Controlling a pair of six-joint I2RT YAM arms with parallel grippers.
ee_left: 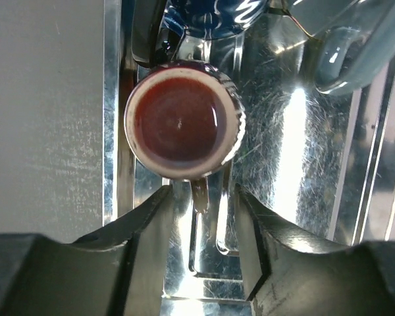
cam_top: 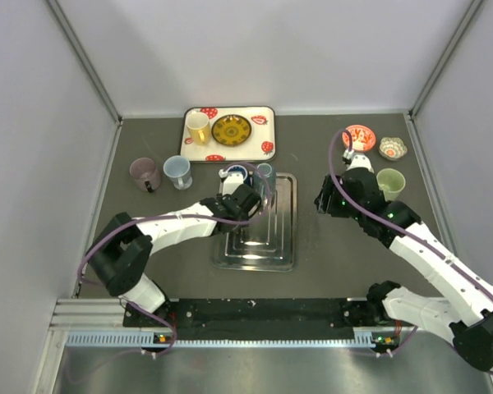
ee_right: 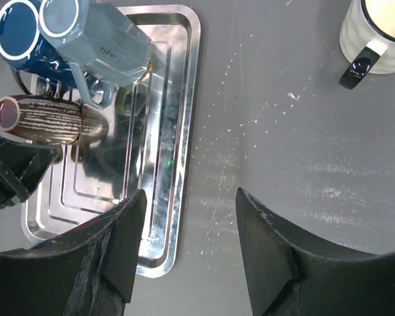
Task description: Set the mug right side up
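A brown striped mug (ee_left: 182,120) (ee_right: 49,120) stands on the metal tray (cam_top: 283,246), at its far left end. I look down on its red-brown base, so its mouth faces down. Its handle (ee_left: 199,194) points toward my left gripper (ee_left: 203,193) (cam_top: 245,199), which is just beside the mug. The jaws are apart on either side of the handle's end and touch nothing. My right gripper (ee_right: 189,197) (cam_top: 329,199) hangs open over the bare table right of the tray, holding nothing.
A dark blue mug (ee_right: 16,36) (cam_top: 237,174) and a grey-blue mug (ee_right: 95,36) (cam_top: 265,174) crowd the tray's far end. A purple mug (cam_top: 145,173), a pale blue mug (cam_top: 178,171), a strawberry tray (cam_top: 263,148), a green mug (cam_top: 390,182) and small dishes (cam_top: 360,136) ring the area.
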